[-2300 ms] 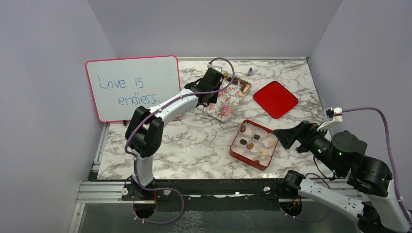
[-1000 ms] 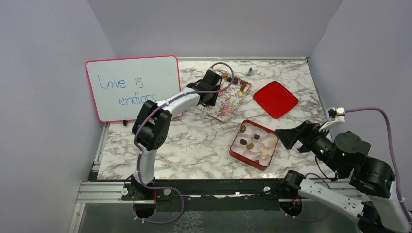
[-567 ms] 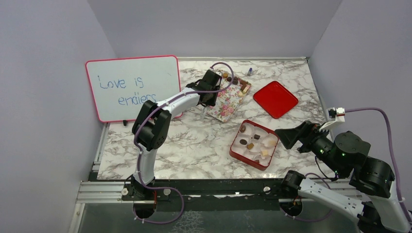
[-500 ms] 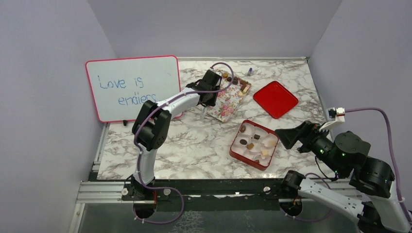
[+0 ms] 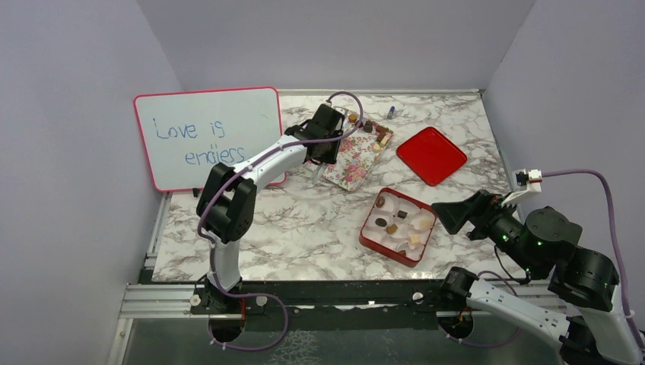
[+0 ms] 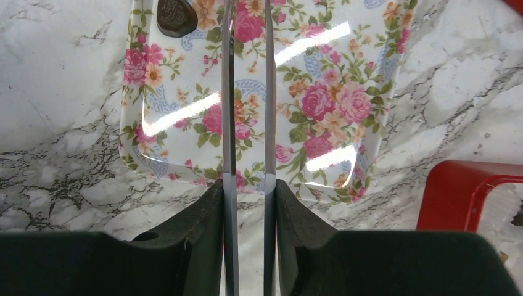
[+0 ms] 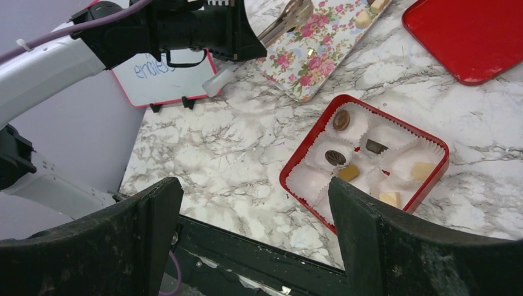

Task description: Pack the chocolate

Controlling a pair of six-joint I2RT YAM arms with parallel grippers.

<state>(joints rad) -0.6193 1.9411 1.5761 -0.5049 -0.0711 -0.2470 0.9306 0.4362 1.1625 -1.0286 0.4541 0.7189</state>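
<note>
Three lilac walls (image 5: 342, 38) around marble worktop (image 5: 304, 220); right claw (image 7: 251, 185) spread wide, empty; left claw (image 6: 249, 24) narrow-gapped over floral tray (image 6: 333, 92), grip unclear.

The left arm (image 5: 262, 161) is seen stretched from the near edge toward the far middle of the worktop (image 5: 304, 220), the left gripper (image 6: 249, 37) angled down, its fingers (image 6: 270, 92) set narrowly apart, whether around anything unclear. The right arm (image 5: 548, 251) is held folded at the near right corner, the right gripper (image 5: 449, 215) spread wide.
</note>
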